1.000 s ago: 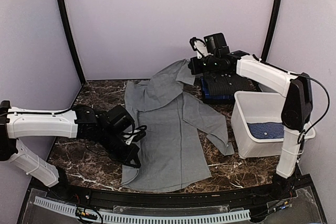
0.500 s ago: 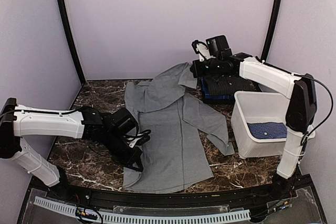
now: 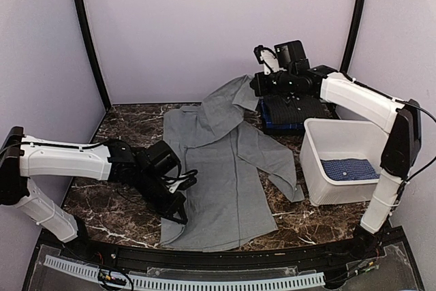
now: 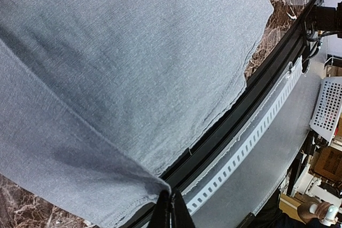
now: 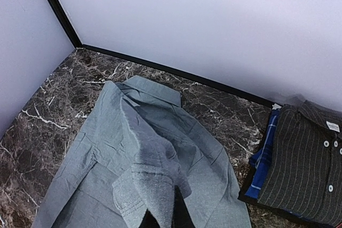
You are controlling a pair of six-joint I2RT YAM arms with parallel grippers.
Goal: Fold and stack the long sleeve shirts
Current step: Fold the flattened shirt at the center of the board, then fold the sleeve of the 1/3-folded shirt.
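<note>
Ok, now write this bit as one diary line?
left pincer: shut on grey shirt hem | right pincer: shut on its sleeve, held up | blue dotted shirt: in white tub

Robot lab test cell, not a home. Plain pale wall panels [image 3: 218, 25] box in a marble-look counter [image 3: 116, 209], with black frame poles [image 3: 85, 32] at the corners. Left arm [image 3: 61, 161] and right arm [image 3: 354, 97] are mounted at the near edge by a black rail [image 3: 272, 253] and slotted cable duct [image 3: 204, 283]. Off-counter: loose cables [image 4: 312, 46], perforated panel [image 4: 328, 108].
</note>
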